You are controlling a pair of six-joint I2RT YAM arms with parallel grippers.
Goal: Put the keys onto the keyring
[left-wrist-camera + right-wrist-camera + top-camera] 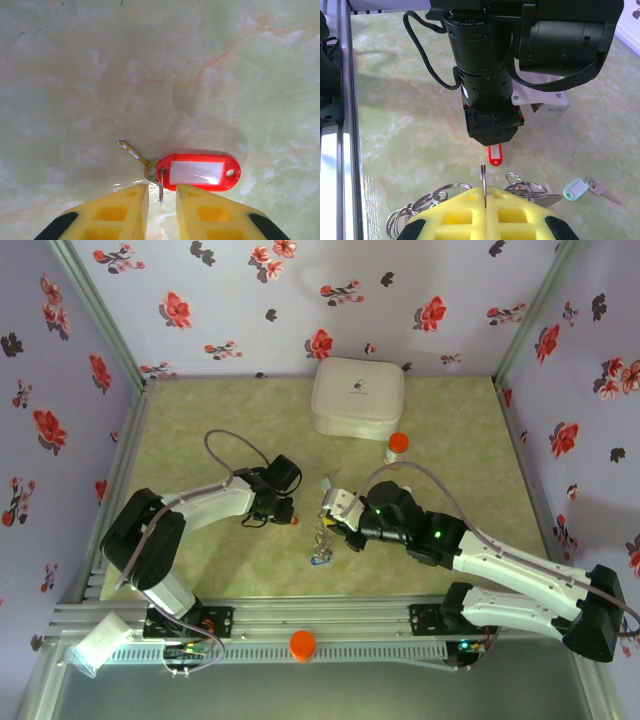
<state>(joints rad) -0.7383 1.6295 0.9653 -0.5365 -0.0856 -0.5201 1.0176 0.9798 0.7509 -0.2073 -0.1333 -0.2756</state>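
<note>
Left gripper [161, 192]: yellow fingers narrowly parted, nearer arm. Red plastic-tagged brass key [200, 172]: flat on table, just ahead of fingertips, long axis crosswise to them. Right gripper [484, 192]: beyond red key, pressed together on thin upright metal keyring [483, 174].

We see our right hand [485, 196], yellow fingers pressed together on the upright edge of the keyring [483, 174], silvery loops [442, 192] alongside, the left arm [485, 75] above a red tag [495, 155] on the table [410, 130], a pale blue tag [576, 190] further right.
</note>
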